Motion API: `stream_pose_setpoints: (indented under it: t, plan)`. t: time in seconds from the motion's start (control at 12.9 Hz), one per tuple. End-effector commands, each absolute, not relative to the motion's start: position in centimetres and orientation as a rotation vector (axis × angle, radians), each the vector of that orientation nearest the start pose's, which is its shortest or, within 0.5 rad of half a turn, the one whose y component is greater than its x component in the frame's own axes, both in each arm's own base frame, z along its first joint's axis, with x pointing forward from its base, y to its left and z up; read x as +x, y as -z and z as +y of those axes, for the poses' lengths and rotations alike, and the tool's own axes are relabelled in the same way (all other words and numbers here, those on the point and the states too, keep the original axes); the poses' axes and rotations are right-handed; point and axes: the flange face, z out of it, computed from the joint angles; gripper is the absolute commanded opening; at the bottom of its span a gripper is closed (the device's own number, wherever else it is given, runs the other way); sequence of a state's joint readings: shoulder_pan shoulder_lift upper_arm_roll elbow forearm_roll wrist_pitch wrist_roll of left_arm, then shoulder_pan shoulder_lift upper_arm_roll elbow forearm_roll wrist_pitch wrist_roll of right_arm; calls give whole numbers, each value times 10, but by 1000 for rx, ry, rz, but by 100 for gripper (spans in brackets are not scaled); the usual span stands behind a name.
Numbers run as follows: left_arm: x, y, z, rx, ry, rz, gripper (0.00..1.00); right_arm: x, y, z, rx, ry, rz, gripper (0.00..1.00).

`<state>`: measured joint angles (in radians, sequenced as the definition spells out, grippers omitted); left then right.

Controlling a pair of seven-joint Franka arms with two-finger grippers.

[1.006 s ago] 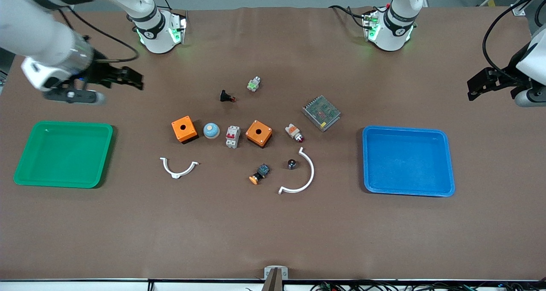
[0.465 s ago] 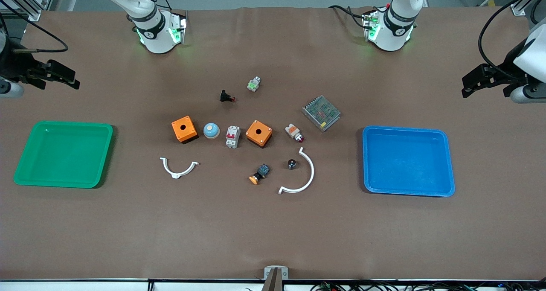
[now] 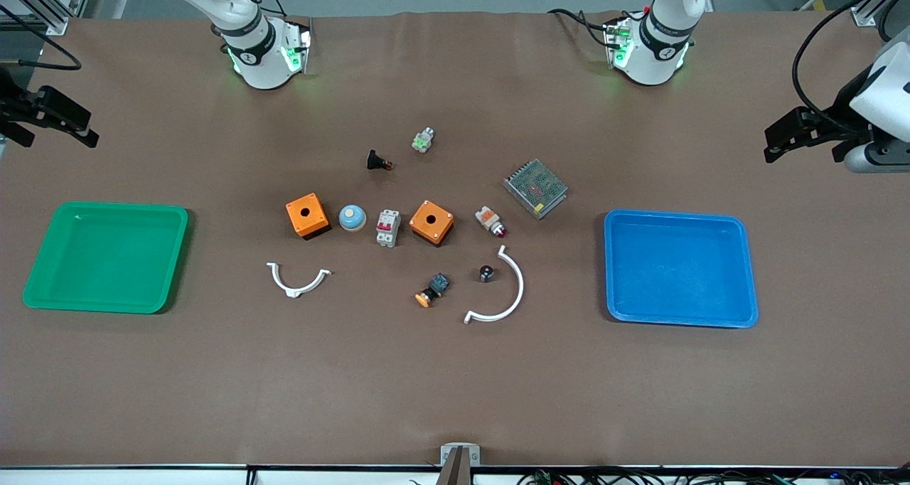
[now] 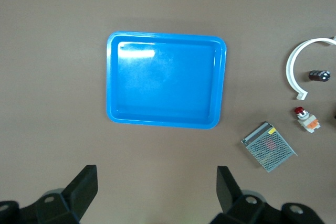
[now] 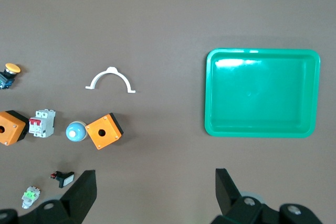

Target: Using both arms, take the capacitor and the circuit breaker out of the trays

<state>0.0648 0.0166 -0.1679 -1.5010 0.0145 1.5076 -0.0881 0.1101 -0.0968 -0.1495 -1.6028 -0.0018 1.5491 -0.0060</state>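
Trays empty, both parts lying on the table

Front view: we are holding the left gripper (image 3: 782, 135) and right gripper (image 3: 60, 119) wide open, gripping nothing. Relative to the circuit breaker (image 3: 387, 227), the capacitor (image 3: 486, 272) is lying nearer the camera, toward the blue tray (image 3: 746, 272).

Left wrist view: we are seeing the blue tray (image 4: 110, 77) empty.

Right wrist view: the green tray (image 5: 209, 93) is sitting empty; the circuit breaker (image 5: 42, 123) is standing well apart.

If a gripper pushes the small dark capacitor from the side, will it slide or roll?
The capacitor looks like a tiny cylinder, so it would probably roll. It seems light and may skid. The white curved clip beside it might stop it.
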Motion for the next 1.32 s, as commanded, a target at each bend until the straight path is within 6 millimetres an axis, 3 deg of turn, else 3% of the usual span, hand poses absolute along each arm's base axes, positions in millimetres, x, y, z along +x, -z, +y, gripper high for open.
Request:
stream_pose_setpoints:
  t: [0.0,0.39,1.24]
  plan:
    - [544,-646,-58,-3143,-10,0,100,539,-663,-29,-3157,79,53,100]
    - [547,-644,-59,-3146,-10,-4,100,559,-645,-26,-3160,77,49,100]
    - [554,-646,-59,-3136,4,25,100,565,-639,-26,-3157,85,65,100]
